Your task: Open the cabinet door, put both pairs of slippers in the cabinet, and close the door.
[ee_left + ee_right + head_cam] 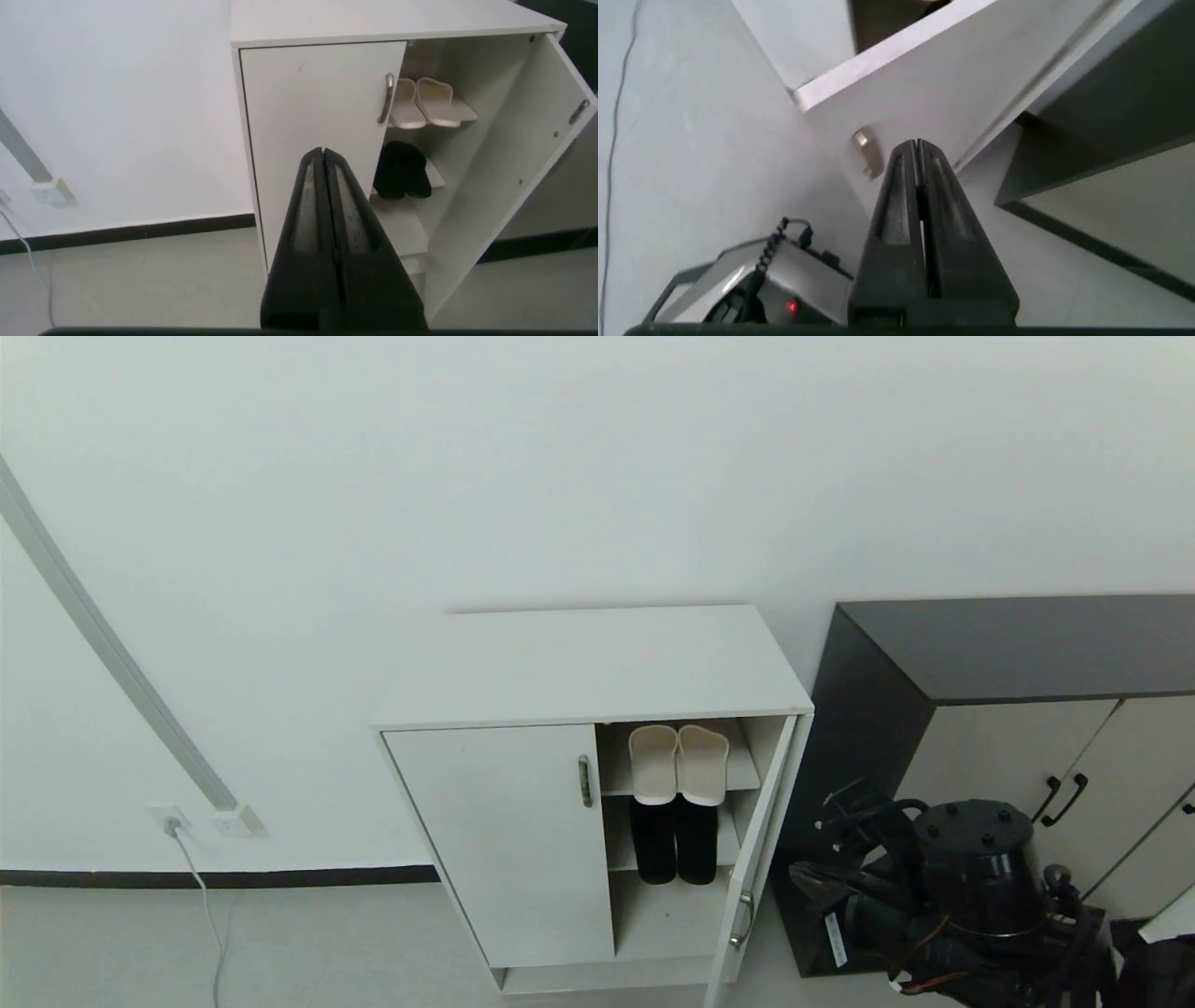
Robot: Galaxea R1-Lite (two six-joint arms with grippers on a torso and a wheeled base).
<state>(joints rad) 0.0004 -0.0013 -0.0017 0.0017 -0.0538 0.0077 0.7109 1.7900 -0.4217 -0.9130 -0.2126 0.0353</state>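
The cabinet (597, 663) is white and stands against the wall. In the head view you see its left door (499, 840) shut and its right door (758, 840) swung open. The white slippers (679, 763) sit side by side on the top shelf. The black slippers (674, 845) sit on the shelf just under them. A dark cabinet (1008, 649) stands just beside the white one, on its right. A wall plug (172, 823) is low on the wall, well off to the left.

In the left wrist view, your left gripper (324, 163) hangs in front of the shut door. Its fingers are pressed together with nothing between them. Both pairs of slippers show inside the cabinet.

In the right wrist view, your right gripper (918, 154) is near the handle (866, 151) of the open door. Its fingers are closed too and hold nothing. You cannot tell if it touches the handle.
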